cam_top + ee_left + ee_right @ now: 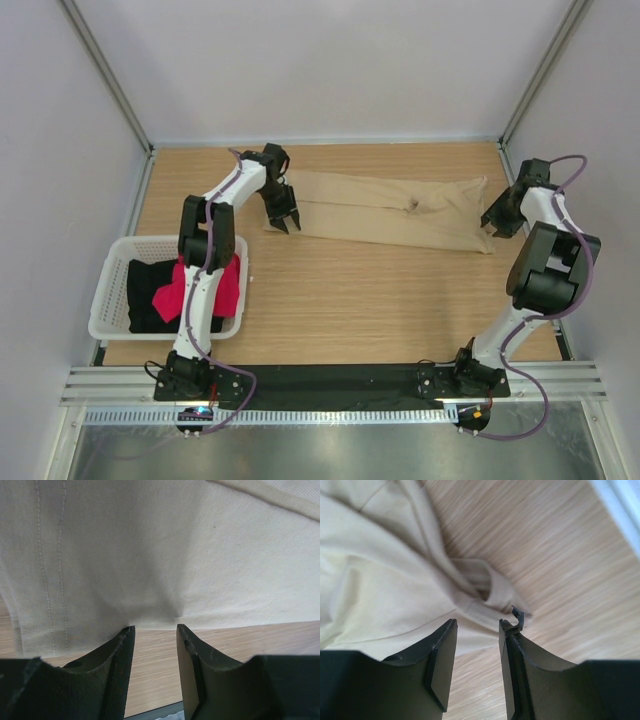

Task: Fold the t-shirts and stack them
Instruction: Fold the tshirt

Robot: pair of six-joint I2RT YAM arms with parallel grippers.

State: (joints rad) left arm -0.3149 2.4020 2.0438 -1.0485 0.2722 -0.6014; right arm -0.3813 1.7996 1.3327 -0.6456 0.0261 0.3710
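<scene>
Folded tan t-shirt [385, 208], left fingers [117, 670], right fingers [442, 665] parted at its ends

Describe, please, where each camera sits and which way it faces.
Top external: above, behind the arms, looking down on wooden table, tan cloth t-shirt, white slotted plastic basket; both arms show.
Left wrist: on left arm, facing t-shirt's stitched edge; left gripper shows.
Right wrist: on right arm, facing t-shirt's bunched end; right gripper shows.
All share the t-shirt.
</scene>
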